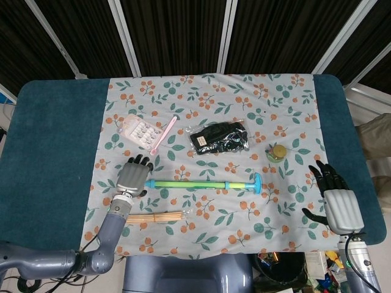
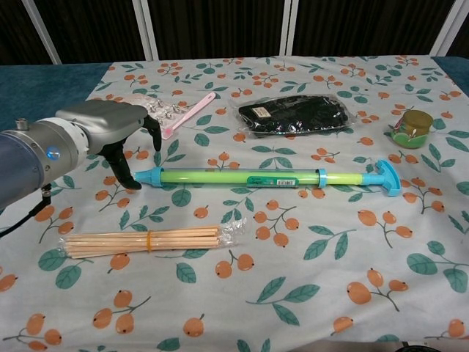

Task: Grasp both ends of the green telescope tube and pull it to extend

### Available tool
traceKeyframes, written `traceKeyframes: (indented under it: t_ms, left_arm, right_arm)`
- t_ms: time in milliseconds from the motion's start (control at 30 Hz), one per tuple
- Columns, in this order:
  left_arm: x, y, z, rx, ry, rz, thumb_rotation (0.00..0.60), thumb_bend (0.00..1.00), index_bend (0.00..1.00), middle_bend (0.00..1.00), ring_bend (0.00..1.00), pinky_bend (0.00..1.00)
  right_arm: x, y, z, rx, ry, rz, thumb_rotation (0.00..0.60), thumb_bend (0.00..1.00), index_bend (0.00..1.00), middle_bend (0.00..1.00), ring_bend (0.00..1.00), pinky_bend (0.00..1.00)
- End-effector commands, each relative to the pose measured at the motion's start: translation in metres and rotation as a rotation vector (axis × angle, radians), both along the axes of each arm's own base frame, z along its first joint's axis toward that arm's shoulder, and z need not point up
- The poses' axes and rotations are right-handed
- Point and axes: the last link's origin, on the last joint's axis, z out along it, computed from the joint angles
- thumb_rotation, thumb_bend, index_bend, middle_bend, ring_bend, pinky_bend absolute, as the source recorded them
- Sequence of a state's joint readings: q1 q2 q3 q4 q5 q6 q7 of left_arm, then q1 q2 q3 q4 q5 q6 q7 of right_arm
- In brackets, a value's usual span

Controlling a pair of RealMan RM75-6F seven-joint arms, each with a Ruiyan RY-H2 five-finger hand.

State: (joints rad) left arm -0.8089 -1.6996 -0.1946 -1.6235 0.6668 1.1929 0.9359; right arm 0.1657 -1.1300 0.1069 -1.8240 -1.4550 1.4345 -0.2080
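— Tube (image 1: 198, 184) position first: where is it lying for you?

— Green telescope tube, flat on the floral cloth (image 1: 256, 116) near the front of the bench (image 1: 55, 140), running left to right. Its blue plain end is pointing at your left hand (image 1: 132, 177), and the T-shaped handle (image 2: 386, 177) is pointing toward your right side. It is lying crosswise like that, so each hand can take its own end.

— And how is your left hand sitting?

— You are holding it just beside the blue end, fingers (image 2: 152, 129) spread and arched over the cloth, gripping nothing. In the chest view the thumb tip looks right against the end cap, though I cannot tell if it is actually touching. You are bringing it in from the side, I judge, so the fingers can wrap the barrel.

— The right hand (image 1: 338, 201)?

— It is hanging well apart from the handle, near the right front edge of the bench, fingers loosely spread and empty. It shows only in the head view.

— Anything crowding you?

— A bundle of wooden sticks (image 2: 146, 240) is lying near the tube's left end, toward you, so you are better off keeping the left wrist high. The small jar (image 2: 412, 127) is sitting beyond the handle, clear of your right approach.
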Motion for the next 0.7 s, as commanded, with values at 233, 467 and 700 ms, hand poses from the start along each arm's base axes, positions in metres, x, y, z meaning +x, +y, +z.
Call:
traceKeyframes:
  t_ms: [233,467,700]
  left_arm:
    - [0.015,0.005,-0.018,-0.028,-0.008,-0.003,0.600,0.21,0.40,0.18,0.10,0.22]
    - [0.021,0.004,-0.024,-0.035,-0.020,-0.013,0.600,0.24,0.43,0.18,0.10,0.22]
    - [0.020,0.007,-0.027,-0.036,-0.017,0.008,0.600,0.24,0.43,0.18,0.10,0.22]
  right_arm:
    - [0.000,0.000,0.000,0.006,-0.013,-0.001,0.600,0.06,0.10,0.00,0.00,0.16]
    - [0.000,0.001,0.000,0.008,-0.016,-0.001,0.600,0.06,0.09,0.00,0.00,0.16]
    - [0.002,0.002,0.000,0.006,-0.023,0.004,0.600,0.06,0.10,0.00,0.00,0.16]
